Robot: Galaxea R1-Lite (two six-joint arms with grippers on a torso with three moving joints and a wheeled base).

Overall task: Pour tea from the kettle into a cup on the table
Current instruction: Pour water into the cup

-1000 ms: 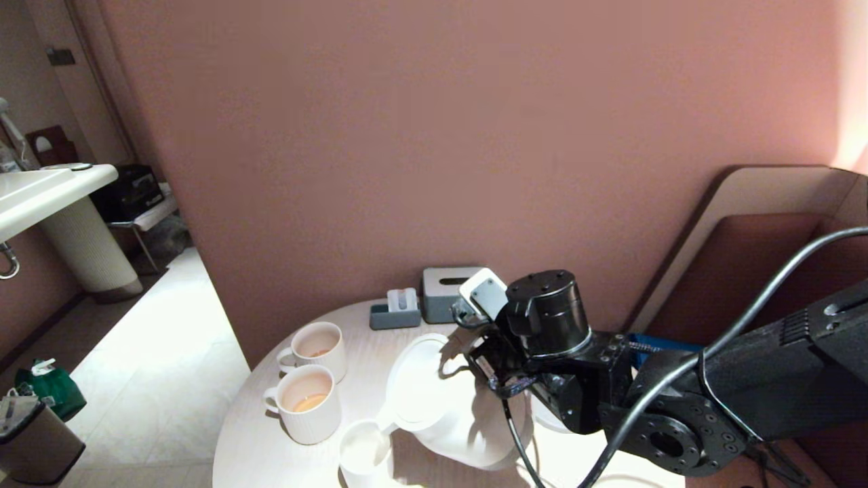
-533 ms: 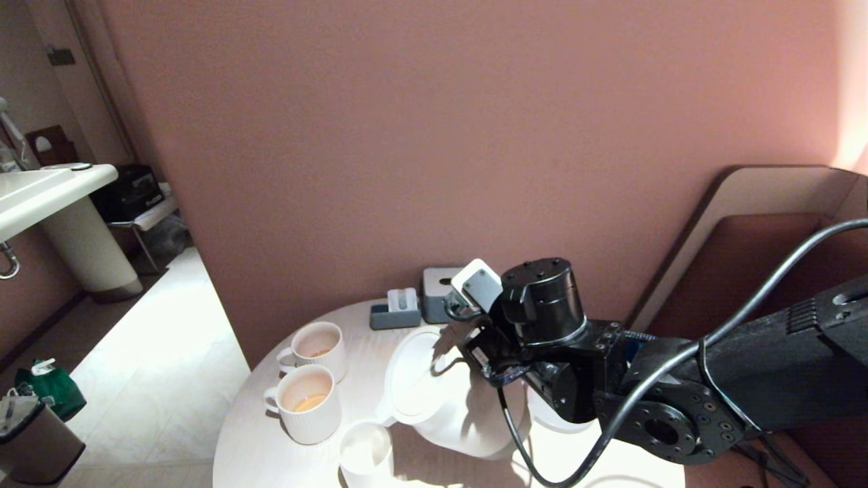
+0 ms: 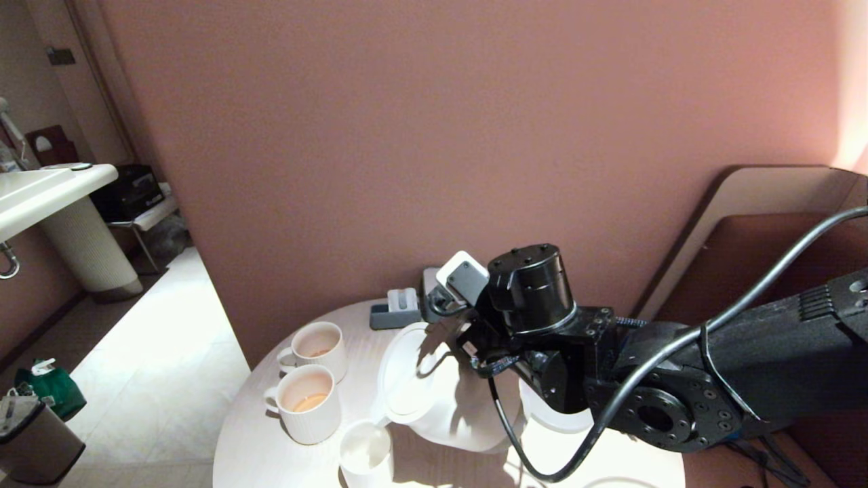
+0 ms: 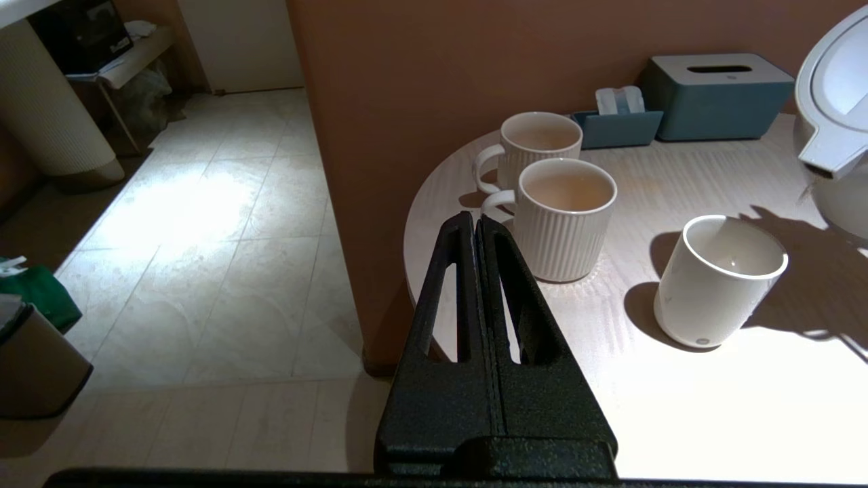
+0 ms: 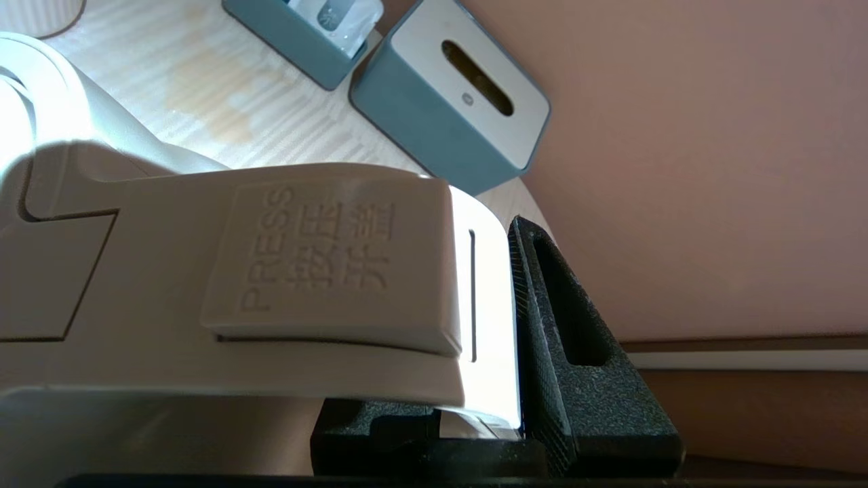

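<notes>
Pouring well requires tilting the kettle (image 3: 434, 393) slowly, spout directly above the cup (image 3: 366, 451) at lower centre of the tabletop (image 3: 258, 454). Right gripper (image 5: 475, 407) jaws clamp its handle; left gripper (image 4: 477, 227) jaws together.

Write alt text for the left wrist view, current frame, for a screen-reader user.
The shut left gripper points toward a round table where a small white cup stands empty under the tilted white kettle. Two ribbed mugs holding tea stand beside it; a blue-grey tissue box and a small tray sit by the wall.
</notes>
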